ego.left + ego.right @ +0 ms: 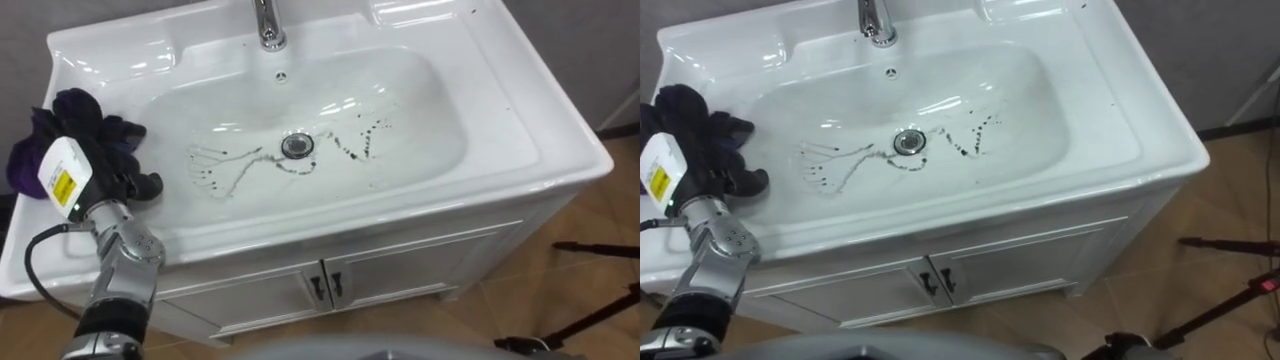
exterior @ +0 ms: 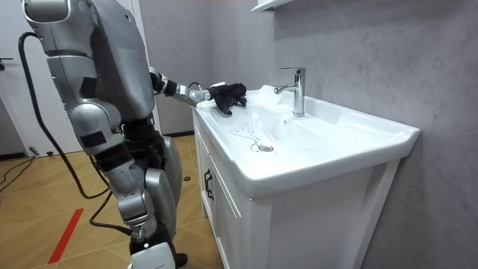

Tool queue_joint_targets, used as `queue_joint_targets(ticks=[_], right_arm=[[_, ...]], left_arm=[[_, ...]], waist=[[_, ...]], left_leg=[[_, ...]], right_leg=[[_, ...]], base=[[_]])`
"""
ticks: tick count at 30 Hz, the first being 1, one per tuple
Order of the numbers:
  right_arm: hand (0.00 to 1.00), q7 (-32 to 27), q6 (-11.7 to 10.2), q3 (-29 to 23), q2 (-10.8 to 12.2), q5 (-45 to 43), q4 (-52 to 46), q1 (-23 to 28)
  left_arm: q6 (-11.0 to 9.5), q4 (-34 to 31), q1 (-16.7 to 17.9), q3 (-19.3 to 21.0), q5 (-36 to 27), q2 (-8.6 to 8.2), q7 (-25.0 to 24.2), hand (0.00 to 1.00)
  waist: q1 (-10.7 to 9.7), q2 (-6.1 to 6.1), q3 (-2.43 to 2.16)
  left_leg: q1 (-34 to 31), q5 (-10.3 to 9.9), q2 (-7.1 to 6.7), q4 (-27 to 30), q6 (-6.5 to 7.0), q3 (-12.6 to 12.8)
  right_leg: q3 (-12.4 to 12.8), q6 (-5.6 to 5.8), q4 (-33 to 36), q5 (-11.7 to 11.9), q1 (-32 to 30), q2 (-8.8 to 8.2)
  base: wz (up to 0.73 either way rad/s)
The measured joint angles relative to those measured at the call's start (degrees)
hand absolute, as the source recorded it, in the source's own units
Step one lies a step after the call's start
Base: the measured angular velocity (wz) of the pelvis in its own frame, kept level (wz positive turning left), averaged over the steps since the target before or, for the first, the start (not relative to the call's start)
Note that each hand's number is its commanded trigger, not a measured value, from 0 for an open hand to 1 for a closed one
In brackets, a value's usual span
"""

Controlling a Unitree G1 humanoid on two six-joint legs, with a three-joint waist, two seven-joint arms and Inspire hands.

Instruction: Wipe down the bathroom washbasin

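One white ceramic basin (image 1: 500, 120) sits on one white cabinet (image 1: 410, 268) with two doors. One chrome tap (image 1: 266, 24) stands at the back rim, and one round drain (image 1: 296, 145) marks the bowl's centre. Thin dark streaks (image 1: 352, 142) run across the bowl floor on both sides of the drain. One dark purple cloth (image 1: 38, 140) lies bunched on the basin's left rim. The left hand (image 1: 120, 168) rests on this cloth; dark against dark, so its grip cannot be told. The robot stands at the basin's front.

Background stuff:
Chrome tap (image 1: 266, 24) is mounted up top, white cabinet (image 1: 400, 266) with dark handles (image 1: 318, 288) is set below, black stand legs (image 1: 596, 248) are seen on the floor (image 1: 590, 290).
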Motion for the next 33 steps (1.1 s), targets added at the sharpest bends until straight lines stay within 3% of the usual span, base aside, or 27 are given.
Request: queue_joint_targets(ticks=[7,9,10,17,28,33], right_arm=[[0.00,-0.10,1.53,-1.20,-0.12,0.09,-0.18,0.04],[0.00,-0.11,1.91,-1.31,-0.30,-0.07,-0.18,0.03],[0.00,-0.09,2.39,-1.75,-0.42,-0.06,-0.18,-0.01],[0.00,0.58,3.03,-3.46,-0.64,-0.05,-0.14,0.00],[0.00,0.42,4.05,-4.62,-0.69,1.48,-0.16,-0.10],[0.00,0.40,4.00,-4.62,-0.76,1.97,0.02,-0.15]], left_arm=[[0.01,2.65,0.01,-0.04,1.33,0.69,-2.56,0.00],[0.02,2.79,0.06,-0.04,1.34,0.98,-3.09,0.57],[0.02,2.80,0.06,-0.04,1.34,1.08,-3.41,1.00],[0.04,3.22,0.07,0.24,1.72,1.99,-3.58,1.00],[0.04,3.21,-0.01,6.48,2.25,2.13,-4.19,1.00],[0.04,3.32,-0.01,6.99,0.86,2.31,-4.37,1.00]], waist=[[0.00,0.01,-0.02],[0.02,0.00,-0.04],[0.02,0.00,-0.04],[0.06,-0.05,-0.07],[0.14,-0.14,-0.32],[0.24,-0.14,-0.32]], left_leg=[[1.00,0.21,0.06,-0.33,-0.31,0.01],[1.24,0.39,0.08,-0.67,-0.39,0.01],[1.31,0.53,0.08,-0.83,-0.44,0.00],[2.09,0.81,0.10,-0.90,-0.65,0.01],[3.94,1.07,0.59,-1.20,-1.07,1.51],[4.23,1.07,0.74,-1.29,-1.07,1.54]], right_leg=[[0.27,-0.27,0.16,-0.19,0.29,0.10],[0.27,-0.37,0.21,-0.26,0.32,0.10],[0.25,-0.40,0.19,-0.28,0.32,0.10],[-0.02,-0.82,0.14,-0.68,1.23,0.12],[-0.01,-1.66,-0.14,-1.18,3.00,0.46],[-0.14,-1.94,-0.06,-1.36,3.26,0.59]], base=[[-0.03],[-0.02],[0.00],[0.00],[-0.02],[0.00]])
